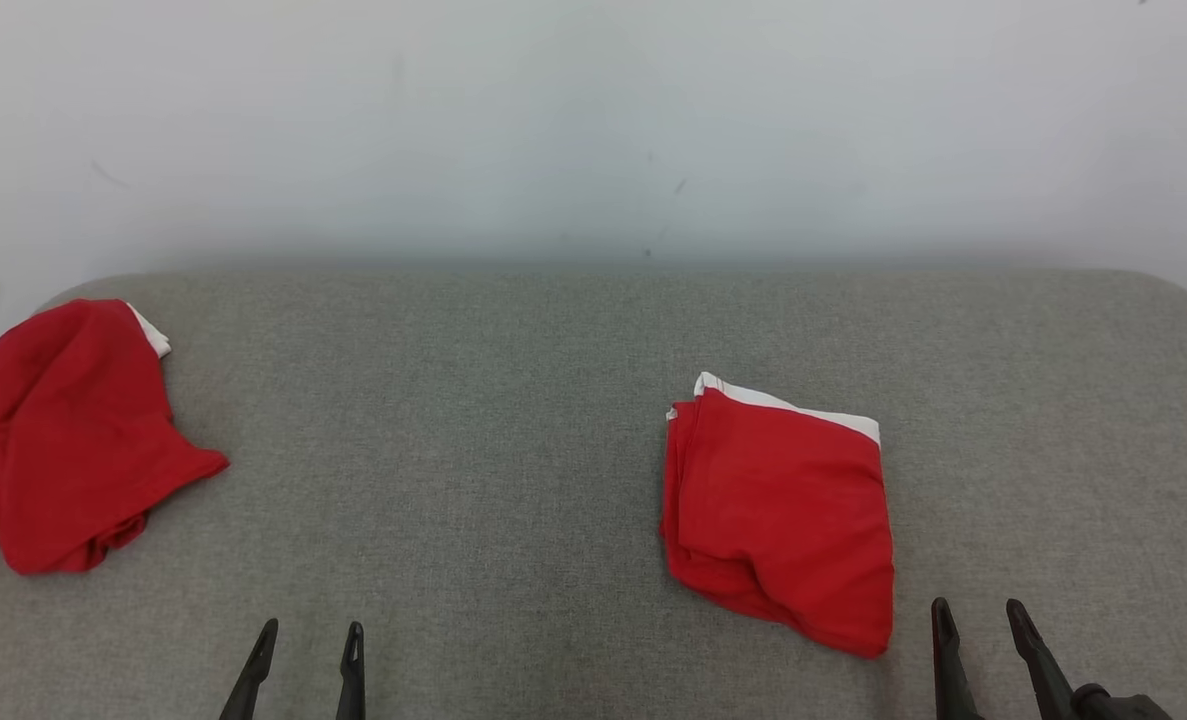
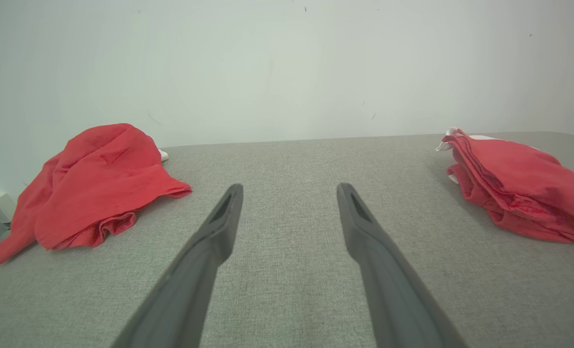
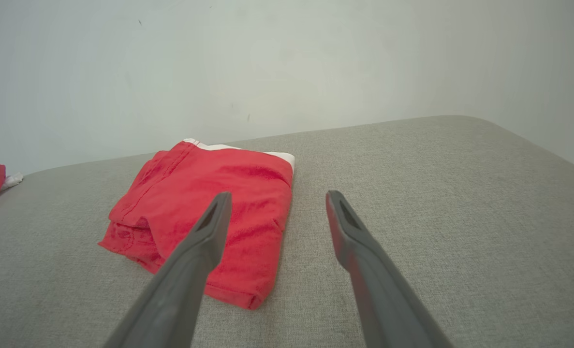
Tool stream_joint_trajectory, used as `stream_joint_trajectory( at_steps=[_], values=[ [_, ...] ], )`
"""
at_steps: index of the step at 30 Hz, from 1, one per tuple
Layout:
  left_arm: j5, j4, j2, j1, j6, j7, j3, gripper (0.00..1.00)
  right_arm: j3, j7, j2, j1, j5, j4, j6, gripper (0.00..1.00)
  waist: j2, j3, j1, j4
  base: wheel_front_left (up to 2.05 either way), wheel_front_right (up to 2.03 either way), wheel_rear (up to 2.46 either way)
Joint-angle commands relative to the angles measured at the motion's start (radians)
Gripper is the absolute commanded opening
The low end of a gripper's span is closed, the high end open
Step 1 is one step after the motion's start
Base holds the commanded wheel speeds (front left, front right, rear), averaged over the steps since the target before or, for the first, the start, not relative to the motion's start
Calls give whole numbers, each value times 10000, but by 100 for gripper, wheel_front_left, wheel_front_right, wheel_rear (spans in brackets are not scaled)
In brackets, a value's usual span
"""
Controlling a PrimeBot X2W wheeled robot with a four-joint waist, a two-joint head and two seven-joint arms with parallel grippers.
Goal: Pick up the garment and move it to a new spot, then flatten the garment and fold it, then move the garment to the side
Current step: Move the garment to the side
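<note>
1. A grey, woven-fabric counter [image 1: 513,450] with rounded far corners spans the lower half of the head view. Its far edge meets a plain pale wall [image 1: 593,120] marked by a few faint scuffs.
2. Right of centre in the frame, a folded red garment [image 1: 783,510] lies flat on the counter. A white band shows along its far edge, and its layered folds are stacked at the left side.
3. At the left edge of the frame, a crumpled red garment [image 1: 63,440] sits in a loose heap with a scrap of white at its top. It reaches toward the counter's left edge. The two pieces lie well apart, with bare grey fabric between them.
4. The left gripper [image 1: 313,627] shows at the lower left of the frame. Its two dark fingers [image 2: 204,251] are spread wide and released, holding nothing, above bare counter.
5. The right gripper [image 1: 978,604] shows at the lower right, just beside the folded garment's near corner and apart from it. Its fingers [image 3: 364,251] are also released and empty. In the right wrist view, one finger crosses in front of the red cloth.
</note>
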Motion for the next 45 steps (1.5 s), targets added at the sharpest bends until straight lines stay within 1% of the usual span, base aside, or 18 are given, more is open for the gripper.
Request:
stream_joint_trajectory(
  at_steps=[1, 45],
  values=[
    [85, -19, -4, 10, 31, -31, 33, 100, 2, -3, 27, -58, -38, 17, -24, 100, 0, 11, 0, 14, 0, 0, 0],
    [45, -1, -5, -34, -43, -31, 49, 100, -48, -1, 33, -8, -31, 37, -24, 100, 0, 103, 0, 119, 0, 0, 0]
  ],
)
